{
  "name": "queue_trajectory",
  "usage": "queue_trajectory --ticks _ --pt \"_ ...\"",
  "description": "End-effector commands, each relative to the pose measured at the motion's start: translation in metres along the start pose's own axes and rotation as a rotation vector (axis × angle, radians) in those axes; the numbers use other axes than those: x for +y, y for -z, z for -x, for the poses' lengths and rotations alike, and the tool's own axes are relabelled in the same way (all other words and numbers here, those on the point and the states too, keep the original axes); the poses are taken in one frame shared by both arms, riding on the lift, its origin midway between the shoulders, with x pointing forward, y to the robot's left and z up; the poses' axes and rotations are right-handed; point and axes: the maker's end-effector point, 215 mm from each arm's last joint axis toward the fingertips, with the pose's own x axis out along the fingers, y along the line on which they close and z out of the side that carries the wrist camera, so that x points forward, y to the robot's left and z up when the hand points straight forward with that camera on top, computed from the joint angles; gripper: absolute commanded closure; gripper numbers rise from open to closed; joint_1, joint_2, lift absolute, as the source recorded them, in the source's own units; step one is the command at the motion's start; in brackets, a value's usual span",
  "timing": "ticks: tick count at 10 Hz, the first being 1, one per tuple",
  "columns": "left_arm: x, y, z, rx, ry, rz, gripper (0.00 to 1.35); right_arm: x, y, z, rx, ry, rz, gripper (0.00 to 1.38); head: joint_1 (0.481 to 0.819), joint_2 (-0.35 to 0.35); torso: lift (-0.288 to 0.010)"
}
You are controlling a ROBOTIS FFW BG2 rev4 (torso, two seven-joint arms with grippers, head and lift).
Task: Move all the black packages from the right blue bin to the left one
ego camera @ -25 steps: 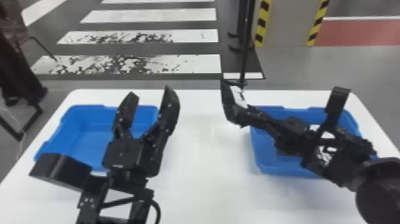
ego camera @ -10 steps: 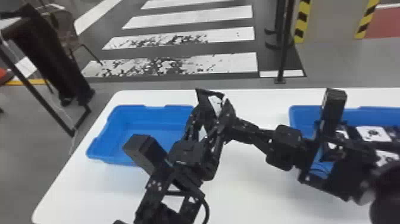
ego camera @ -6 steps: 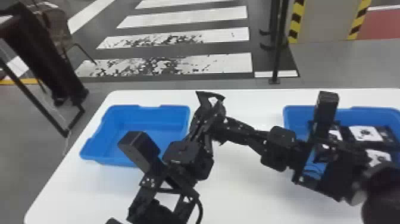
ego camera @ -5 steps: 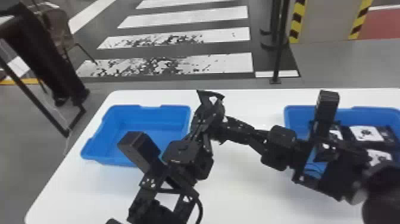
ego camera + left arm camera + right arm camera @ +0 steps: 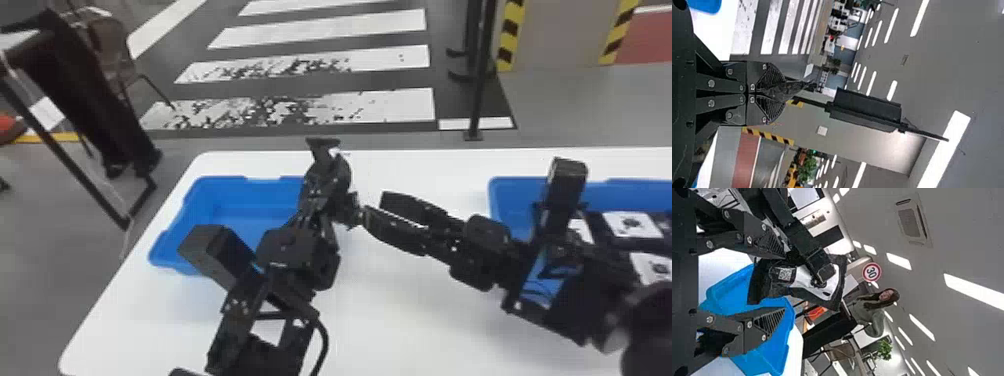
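White bench [image 5: 420,320]: above it, a black package [image 5: 764,284] hung near the left blue bin [image 5: 230,187], grasped by the left claw [image 5: 784,90]; the right claw [image 5: 375,206] stood released close by. A shallow pinch risked slippage; crowding by the right claw, a snag.

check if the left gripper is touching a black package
Touching. The left wrist view shows the left gripper with its jaws closed on the crumpled end of a black package.
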Motion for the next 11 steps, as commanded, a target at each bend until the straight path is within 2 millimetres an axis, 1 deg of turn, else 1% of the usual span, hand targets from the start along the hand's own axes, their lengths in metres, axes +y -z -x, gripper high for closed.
queue_trajectory --ticks 1,2,3,4,5,6,7,8,9,10,11 --pt "0.058 0.002 -0.011 -0.029 -0.109 -0.185 1.21 -0.005 -0.001 0.006 -0.016 0.014 -0.012 0.10 0.695 0.252 -0.181" --pt "0.114 0.026 -0.025 -0.018 -0.193 -0.337 1.21 -0.009 -0.005 0.010 -0.028 0.023 -0.017 0.12 0.695 0.282 -0.181" --pt "0.170 0.037 -0.033 -0.043 -0.267 -0.498 1.21 -0.008 -0.007 0.009 -0.029 0.022 -0.014 0.12 0.695 0.316 -0.181" --pt "0.209 0.052 -0.032 -0.029 -0.321 -0.603 1.21 -0.008 -0.005 0.010 -0.028 0.023 -0.016 0.12 0.695 0.339 -0.181" --pt "0.231 0.059 -0.027 -0.011 -0.376 -0.603 1.03 -0.009 -0.007 0.011 -0.032 0.026 -0.015 0.12 0.694 0.350 -0.181" --pt "0.226 0.063 -0.022 -0.027 -0.377 -0.488 0.44 -0.014 -0.011 0.018 -0.042 0.044 -0.007 0.12 0.695 0.350 -0.181" --pt "0.206 0.043 -0.020 -0.121 -0.356 -0.417 0.03 -0.023 -0.018 0.028 -0.052 0.073 0.013 0.12 0.695 0.350 -0.181" --pt "0.179 0.023 -0.021 -0.183 -0.323 -0.354 0.09 -0.037 -0.028 0.039 -0.067 0.112 0.042 0.12 0.695 0.350 -0.181" --pt "0.149 0.007 -0.021 -0.206 -0.282 -0.312 0.21 -0.054 -0.030 0.051 -0.061 0.165 0.045 0.12 0.695 0.350 -0.181" --pt "0.121 -0.005 -0.018 -0.192 -0.246 -0.272 0.28 -0.074 -0.041 0.073 -0.013 0.290 0.113 0.12 0.686 0.347 -0.181" --pt "0.103 -0.021 -0.011 -0.184 -0.225 -0.260 0.29 -0.097 -0.060 0.110 0.039 0.469 0.237 0.12 0.681 0.295 -0.181"
